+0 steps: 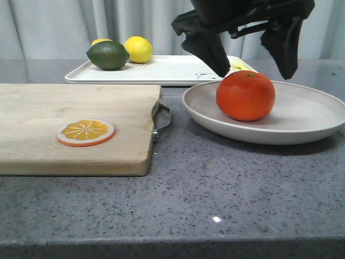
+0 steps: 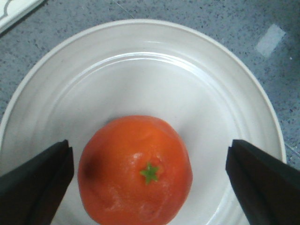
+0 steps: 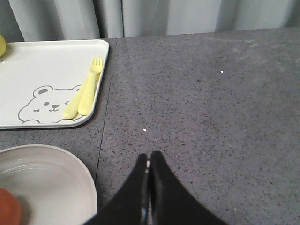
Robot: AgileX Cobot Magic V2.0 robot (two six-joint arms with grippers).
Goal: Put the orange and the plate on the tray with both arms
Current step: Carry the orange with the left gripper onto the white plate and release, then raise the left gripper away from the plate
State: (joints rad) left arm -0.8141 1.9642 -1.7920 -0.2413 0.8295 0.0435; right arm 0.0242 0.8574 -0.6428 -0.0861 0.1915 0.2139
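I count 1 glossy round orange (image 1: pixel 245 95) with a green stem star, sitting in 1 shallow off-white plate (image 1: pixel 307 116) beside 1 white bear-face tray (image 1: pixel 172 70). My left gripper (image 2: pixel 150 176) hangs spread above the fruit; my right gripper (image 3: pixel 149 176) is clenched, holding nothing.

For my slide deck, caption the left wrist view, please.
Open left gripper straddles the orange sitting on the plate.

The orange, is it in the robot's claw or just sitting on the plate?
Sitting on the plate. The orange rests there, and the left gripper hangs open above it, fingers apart on each side, not touching.
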